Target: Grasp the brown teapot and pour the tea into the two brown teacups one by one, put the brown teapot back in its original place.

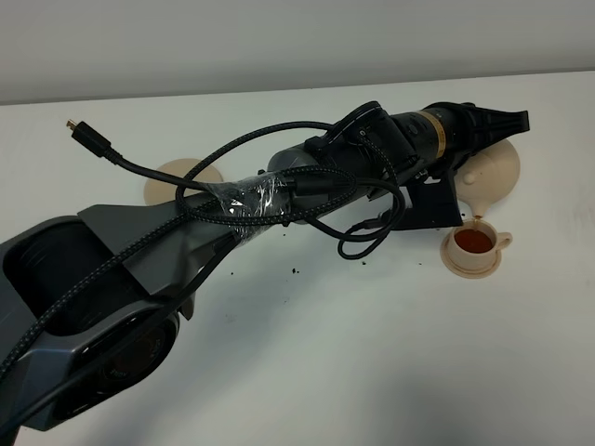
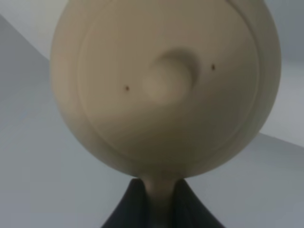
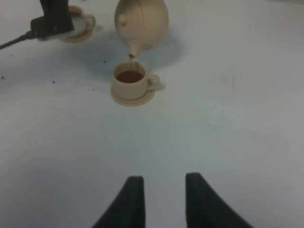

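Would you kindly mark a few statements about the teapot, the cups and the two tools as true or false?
1. The left tool grips the teapot by its handle. True.
2. The teapot stands upright on its saucer. False: it is tilted above the table, spout down over a teacup.
3. That teacup holds dark reddish tea. True.
4. The right tool holds the other teacup. False: it is open and empty, away from the crockery.
5. The filled teacup sits on a small saucer. True.
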Controlling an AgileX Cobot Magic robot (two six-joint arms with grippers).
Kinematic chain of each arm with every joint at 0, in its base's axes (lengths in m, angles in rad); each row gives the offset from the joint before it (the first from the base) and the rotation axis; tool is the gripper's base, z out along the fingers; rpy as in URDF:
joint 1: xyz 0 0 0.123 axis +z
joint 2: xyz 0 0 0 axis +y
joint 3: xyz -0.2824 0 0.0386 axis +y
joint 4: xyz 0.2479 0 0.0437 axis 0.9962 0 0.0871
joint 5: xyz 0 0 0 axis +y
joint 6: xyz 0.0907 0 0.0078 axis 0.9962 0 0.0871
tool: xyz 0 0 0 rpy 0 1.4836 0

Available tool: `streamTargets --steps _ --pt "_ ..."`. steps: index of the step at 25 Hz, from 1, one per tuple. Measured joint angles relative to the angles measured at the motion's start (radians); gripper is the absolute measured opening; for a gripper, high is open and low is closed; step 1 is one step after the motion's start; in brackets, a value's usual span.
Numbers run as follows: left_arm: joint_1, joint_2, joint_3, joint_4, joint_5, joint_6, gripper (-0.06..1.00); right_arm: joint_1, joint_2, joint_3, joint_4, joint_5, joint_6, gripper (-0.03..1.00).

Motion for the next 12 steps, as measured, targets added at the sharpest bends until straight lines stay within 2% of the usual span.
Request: streamTargets --steps 12 --pt "-0.001 0.0 0.0 0.026 -0.015 -0.001 0.15 0.0 0.0 0.0 0.0 0.0 0.0 0.24"
